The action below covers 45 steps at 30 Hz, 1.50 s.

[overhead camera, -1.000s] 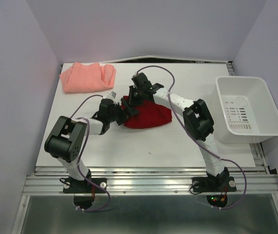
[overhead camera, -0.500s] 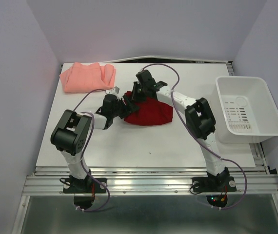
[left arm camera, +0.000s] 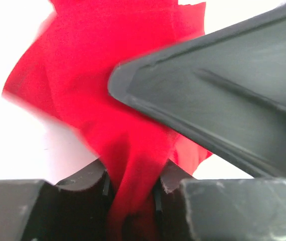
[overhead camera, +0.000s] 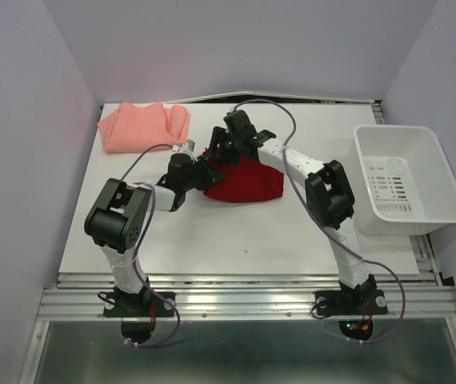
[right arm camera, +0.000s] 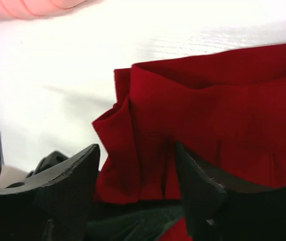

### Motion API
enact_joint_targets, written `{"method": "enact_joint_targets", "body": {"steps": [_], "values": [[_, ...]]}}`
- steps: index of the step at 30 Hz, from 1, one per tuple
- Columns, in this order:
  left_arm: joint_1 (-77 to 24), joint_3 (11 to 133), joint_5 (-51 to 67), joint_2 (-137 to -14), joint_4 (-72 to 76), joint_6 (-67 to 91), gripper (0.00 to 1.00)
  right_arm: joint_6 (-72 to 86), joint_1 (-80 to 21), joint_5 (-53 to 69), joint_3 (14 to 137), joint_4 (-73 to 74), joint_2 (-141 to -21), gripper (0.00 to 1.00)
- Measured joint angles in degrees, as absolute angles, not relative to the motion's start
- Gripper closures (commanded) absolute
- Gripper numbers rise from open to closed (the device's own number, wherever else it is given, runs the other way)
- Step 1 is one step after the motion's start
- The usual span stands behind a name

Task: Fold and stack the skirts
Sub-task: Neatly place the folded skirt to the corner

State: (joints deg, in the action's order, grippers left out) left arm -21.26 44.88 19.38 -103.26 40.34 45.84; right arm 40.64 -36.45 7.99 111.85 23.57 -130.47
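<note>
the red skirt [overhead camera: 242, 184] lies bunched near the middle of the table [overhead camera: 236, 232], a little toward the back, with both arms meeting at its left end. the left claw [overhead camera: 206, 170] reaches in from the left and has that end of the cloth: in the left wrist view a fold of the red skirt [left arm camera: 128, 125] runs down into the narrow gap between the fingers [left arm camera: 85, 181], which press on it from both sides, so the claw is nearly closed and pinching the cloth. the right claw [overhead camera: 214, 148] comes over from the back right and sits just above the same end, close to the left claw. in the right wrist view its fingers [right arm camera: 67, 175] stand well apart, and the pleated edge of the red skirt [right arm camera: 208, 115] rises between them; the claw is open, and i cannot tell whether the finger pads touch the cloth. the rest of the red skirt spreads to the right on the table, rumpled rather than flat. the pink skirt [overhead camera: 144, 126] lies folded in the back left corner of the table, only a small gap from the red one and close to the left claw. a white bin [overhead camera: 452, 188] stands off the right side of the table.
</note>
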Motion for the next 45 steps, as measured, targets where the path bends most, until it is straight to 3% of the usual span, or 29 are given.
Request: {"method": "enact_joint_targets", "body": {"steps": [3,7,16,23,33,45], "values": [[-20.88,45.43,18.61,-103.26,37.78,43.62,1.00,39.11,-35.77,7.68,112.88,23.46,-129.91,0.00],[-20.51,51.18,15.51,-104.03,28.64,36.88,1.00,35.57,-32.69,5.56,114.06,23.49,-128.18,0.00],[-14.35,80.77,10.37,-112.33,8.29,10.55,1.00,27.51,-20.56,-2.63,113.08,22.98,-119.26,0.00],[-7.33,97.97,7.84,-116.20,-1.04,-4.58,1.00,24.14,-20.16,-3.38,104.90,20.38,-110.89,0.00],[-7.55,107.63,6.90,-117.27,-7.86,-15.27,1.00,23.27,-21.34,-1.67,101.82,19.66,-110.72,0.00],[-3.29,111.22,9.13,-118.39,-10.13,-14.13,1.00,22.87,-21.34,-1.04,101.47,19.62,-110.72,0.00]]}}
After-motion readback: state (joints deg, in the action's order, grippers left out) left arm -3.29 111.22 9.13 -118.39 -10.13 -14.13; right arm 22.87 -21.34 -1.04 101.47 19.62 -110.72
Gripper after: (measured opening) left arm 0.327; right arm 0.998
